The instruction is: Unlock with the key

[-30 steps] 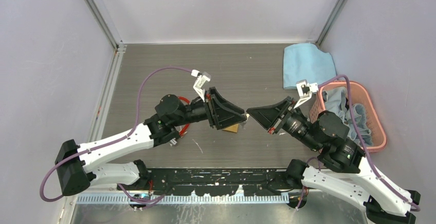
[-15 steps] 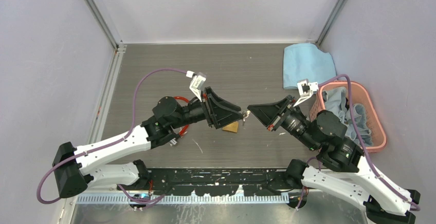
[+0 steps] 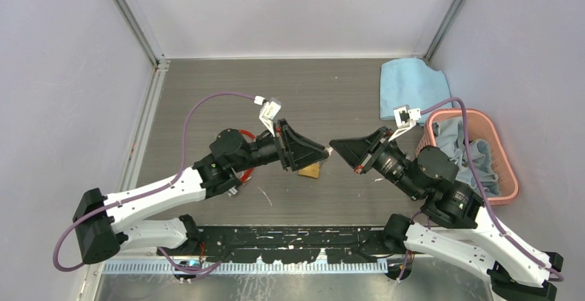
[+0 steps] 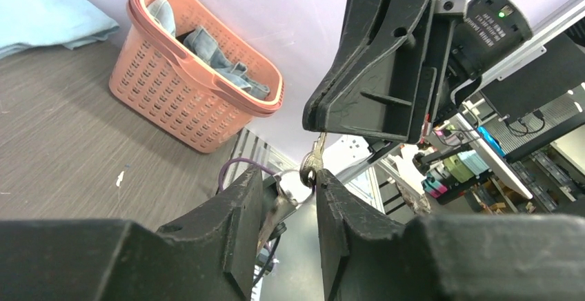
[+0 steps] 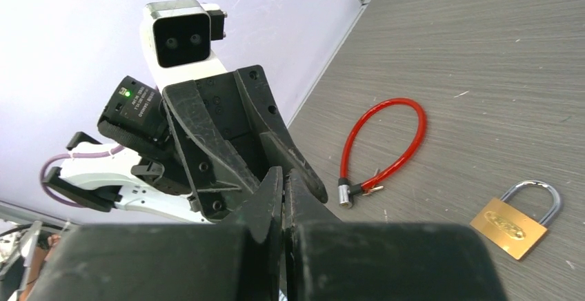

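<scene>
right now the tiny bunch of thin silvery metal keys (image 4: pixel 314 164) hangs in mid-air above the table, pinched at the tips of the right gripper (image 4: pixel 319 127), whose fingers are pressed flat together in its own wrist view. the left gripper (image 4: pixel 286 180) faces it tip to tip, fingers parted, with the bunch dangling in the gap and neither pad clearly touching it. i judge the keys light, stiff and slick, and the loose joint should let them swing, so i'd take one flat blade across its faces, near the head. the brass padlock with steel shackle (image 5: pixel 514 218) lies on the grey table (image 5: pixel 483 52), near the red cable lock (image 5: pixel 386 142).
</scene>
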You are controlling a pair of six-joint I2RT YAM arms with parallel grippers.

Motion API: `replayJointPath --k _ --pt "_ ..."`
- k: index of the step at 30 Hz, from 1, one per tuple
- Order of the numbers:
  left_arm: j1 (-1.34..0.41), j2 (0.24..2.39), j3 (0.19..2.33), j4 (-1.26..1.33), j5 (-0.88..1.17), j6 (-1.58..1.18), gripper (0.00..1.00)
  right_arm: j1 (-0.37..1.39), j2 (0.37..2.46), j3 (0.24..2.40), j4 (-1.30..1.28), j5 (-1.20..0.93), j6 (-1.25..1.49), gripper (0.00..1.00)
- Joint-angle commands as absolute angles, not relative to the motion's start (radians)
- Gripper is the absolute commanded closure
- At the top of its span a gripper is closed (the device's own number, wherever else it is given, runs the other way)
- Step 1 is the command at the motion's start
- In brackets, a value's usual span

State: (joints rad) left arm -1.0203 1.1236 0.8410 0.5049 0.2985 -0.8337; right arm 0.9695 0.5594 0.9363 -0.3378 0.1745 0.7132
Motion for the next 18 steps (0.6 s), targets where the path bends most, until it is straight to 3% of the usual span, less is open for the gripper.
replayJointPath --k 1,18 --pt "-1.016 1.143 0.877 0.578 0.33 -0.848 0.66 0.975 0.562 0.947 -0.29 0.195 0.704 0.99" --pt "-1.016 1.17 0.868 0.663 0.366 -0.897 0.7 0.975 0.551 0.919 -0.278 0.221 0.692 0.99"
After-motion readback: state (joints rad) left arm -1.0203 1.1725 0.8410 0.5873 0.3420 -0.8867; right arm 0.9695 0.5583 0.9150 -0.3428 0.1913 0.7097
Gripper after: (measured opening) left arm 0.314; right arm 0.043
